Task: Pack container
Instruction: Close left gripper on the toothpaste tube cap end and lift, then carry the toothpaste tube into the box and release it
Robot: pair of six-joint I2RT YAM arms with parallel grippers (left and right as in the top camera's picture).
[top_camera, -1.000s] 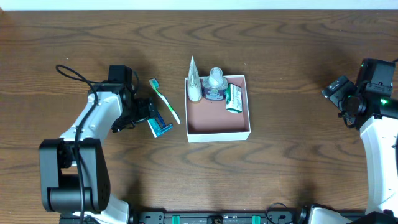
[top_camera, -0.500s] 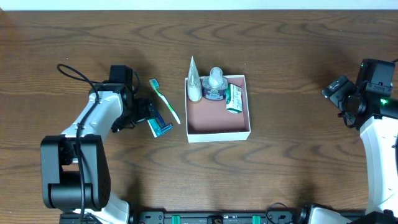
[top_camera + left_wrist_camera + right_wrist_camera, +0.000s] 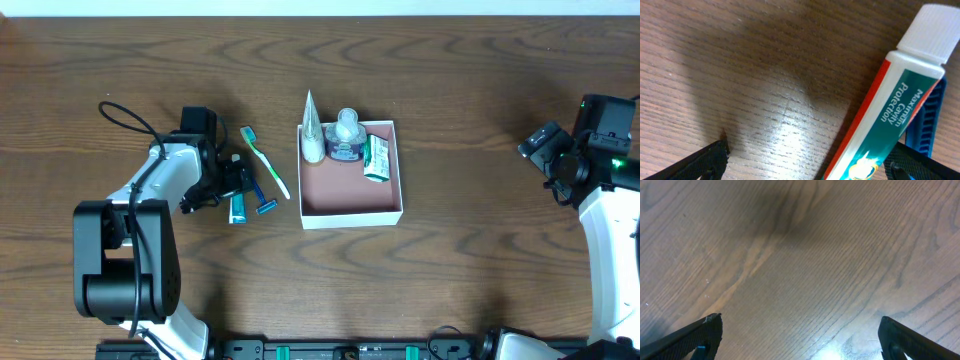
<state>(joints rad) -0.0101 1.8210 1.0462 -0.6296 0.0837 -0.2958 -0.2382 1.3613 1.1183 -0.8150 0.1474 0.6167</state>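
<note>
Found the container (image 3: pixel 352 217) at mid-table, well right of the left gripper (image 3: pixel 241 189), jaws released and set either side of a toothpaste tube (image 3: pixel 890 110), with a blue razor (image 3: pixel 265 203) and toothbrush (image 3: pixel 265 160) between gripper and container. Saw the right gripper (image 3: pixel 535 150) spread wide, empty, over bare wood near the table's right edge. Noted items crowding the container's far wall, the near half bare.

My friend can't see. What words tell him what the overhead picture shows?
A white box on a wooden table holds a tube, a bottle and a green packet. Left of it lie a toothbrush, toothpaste and a blue item, by the open left gripper.
</note>
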